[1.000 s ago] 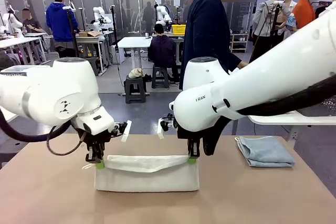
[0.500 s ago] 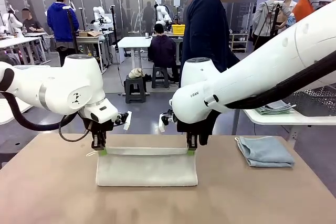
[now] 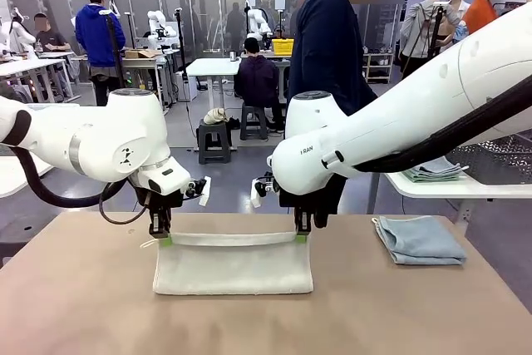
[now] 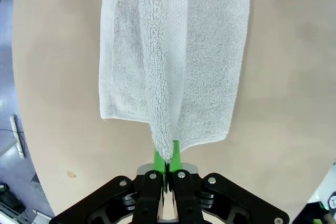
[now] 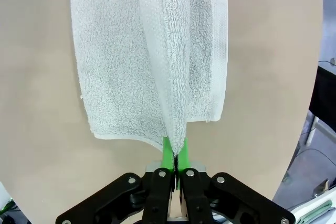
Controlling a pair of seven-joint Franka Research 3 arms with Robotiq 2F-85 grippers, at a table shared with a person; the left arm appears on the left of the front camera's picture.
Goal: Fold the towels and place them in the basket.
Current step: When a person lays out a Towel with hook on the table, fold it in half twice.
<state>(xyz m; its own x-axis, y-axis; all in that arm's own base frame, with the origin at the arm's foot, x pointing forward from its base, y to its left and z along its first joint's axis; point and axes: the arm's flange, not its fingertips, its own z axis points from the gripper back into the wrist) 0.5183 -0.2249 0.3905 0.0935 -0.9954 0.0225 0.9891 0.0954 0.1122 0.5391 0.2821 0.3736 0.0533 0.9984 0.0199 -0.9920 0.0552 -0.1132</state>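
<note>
A cream-white towel (image 3: 233, 265) hangs folded over the tan table (image 3: 83, 313), its lower edge resting on the tabletop. My left gripper (image 3: 163, 239) is shut on its upper left corner and my right gripper (image 3: 302, 236) is shut on its upper right corner, the top edge stretched between them. In the left wrist view the towel (image 4: 173, 56) runs away from the pinched green pads (image 4: 167, 157); the right wrist view shows the towel (image 5: 152, 51) pinched the same way (image 5: 175, 153). A pale blue-grey towel (image 3: 419, 239) lies folded at the table's right. A dark mesh basket (image 3: 499, 160) sits on the side table.
A person in a dark jacket (image 3: 328, 47) stands at the far side of the table. A white side table (image 3: 465, 189) at the right carries folded cloths (image 3: 436, 172) next to the basket.
Both grippers carried the towel's top edge away from me and slightly lower, flattening the sagging fold into a neat doubled rectangle. The left arm has reached forward.
</note>
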